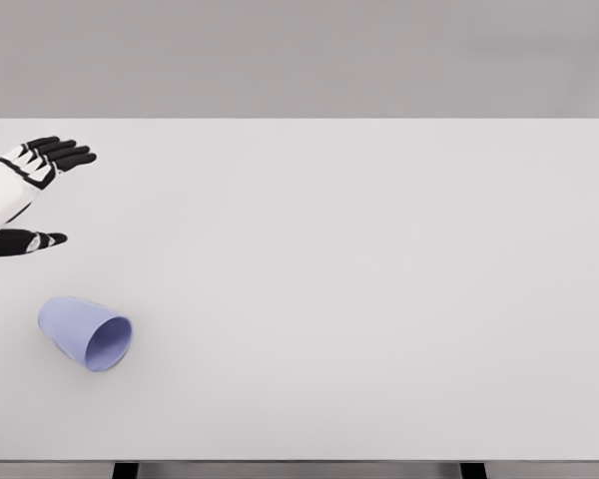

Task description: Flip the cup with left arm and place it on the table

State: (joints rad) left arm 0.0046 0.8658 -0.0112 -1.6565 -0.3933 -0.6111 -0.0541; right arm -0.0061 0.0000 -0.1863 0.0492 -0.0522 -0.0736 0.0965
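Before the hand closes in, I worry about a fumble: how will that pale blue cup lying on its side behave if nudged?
The pale blue cup lies on its round side on the white table, so it would probably roll, curving since it tapers. It looks thin-walled and hollow, likely light.

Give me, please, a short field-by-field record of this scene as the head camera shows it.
surface: white table
cup: pale blue cup, lying on its side near the table's lower left, open mouth toward the lower right
left hand: left hand at the left edge, above the cup in the picture, fingers extended, holding nothing
contact: hand and cup apart
right arm: not in view
task state: cup not yet grasped
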